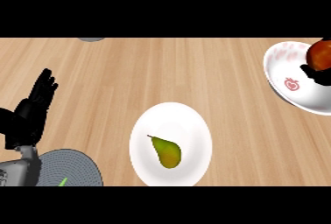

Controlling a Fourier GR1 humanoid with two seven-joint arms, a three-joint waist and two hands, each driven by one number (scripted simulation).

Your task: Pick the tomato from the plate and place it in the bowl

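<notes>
Now the right hand (317,75), grasping the tomato (321,52) above the bowl (294,94), should lower centrally before letting go

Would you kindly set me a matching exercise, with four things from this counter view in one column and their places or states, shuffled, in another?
Things:
1. pear
2. tomato
3. left hand
4. bowl

Places or states:
A. at the view's left, open, fingers up, resting
B. lying on the white plate
C. at the upper right, white with a red emblem
D. held by the right hand over the bowl

Pairs: 1-B, 2-D, 3-A, 4-C.
</notes>
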